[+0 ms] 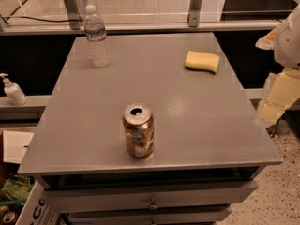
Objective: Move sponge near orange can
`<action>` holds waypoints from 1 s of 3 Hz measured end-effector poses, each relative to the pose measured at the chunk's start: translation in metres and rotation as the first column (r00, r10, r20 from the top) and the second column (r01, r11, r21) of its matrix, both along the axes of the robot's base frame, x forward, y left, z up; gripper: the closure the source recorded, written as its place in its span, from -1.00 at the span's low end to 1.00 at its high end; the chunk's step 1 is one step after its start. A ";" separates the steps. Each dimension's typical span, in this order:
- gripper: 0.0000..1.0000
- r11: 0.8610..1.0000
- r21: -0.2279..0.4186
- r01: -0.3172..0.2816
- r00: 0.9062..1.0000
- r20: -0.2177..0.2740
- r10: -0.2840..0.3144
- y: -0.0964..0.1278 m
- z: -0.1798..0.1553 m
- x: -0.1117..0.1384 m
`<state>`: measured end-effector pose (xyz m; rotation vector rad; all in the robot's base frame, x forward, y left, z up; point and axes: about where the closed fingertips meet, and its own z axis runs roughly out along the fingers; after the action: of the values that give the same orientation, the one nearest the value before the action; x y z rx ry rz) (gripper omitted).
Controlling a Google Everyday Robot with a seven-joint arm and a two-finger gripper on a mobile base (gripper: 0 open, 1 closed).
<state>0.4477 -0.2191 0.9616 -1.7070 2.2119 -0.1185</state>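
sponge point(202, 61): sat back-right of orange can point(138, 130), well apart, ungrasped | gripper point(274, 102): hung far right of can, open/closed couldn't tell | prog: nothing done; pick + carry to can remained

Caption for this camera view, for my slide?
Gripper off right of table; sponge at back right, orange can upright near front.

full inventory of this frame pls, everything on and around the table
sponge: 1, pale yellow, lying flat at table's far right
orange can: 1, coppery orange, upright, front of table near centre
water bottle: 1, clear, upright, table's far left corner
table: 1, grey, middle of view
pump bottle: 1, white, on ledge left of table
gripper: 1, pale yellow, beyond table's right edge, apart from the sponge
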 end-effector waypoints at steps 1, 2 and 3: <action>-1.00 1.000 -0.001 0.014 0.999 0.051 -0.014 -0.011 -0.023 0.026; -1.00 0.998 0.034 0.056 0.993 0.107 -0.059 -0.029 -0.042 0.068; -1.00 0.988 0.099 0.117 0.980 0.153 -0.131 -0.053 -0.059 0.122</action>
<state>0.5693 -0.2717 0.9029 -1.4593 2.1707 -0.1769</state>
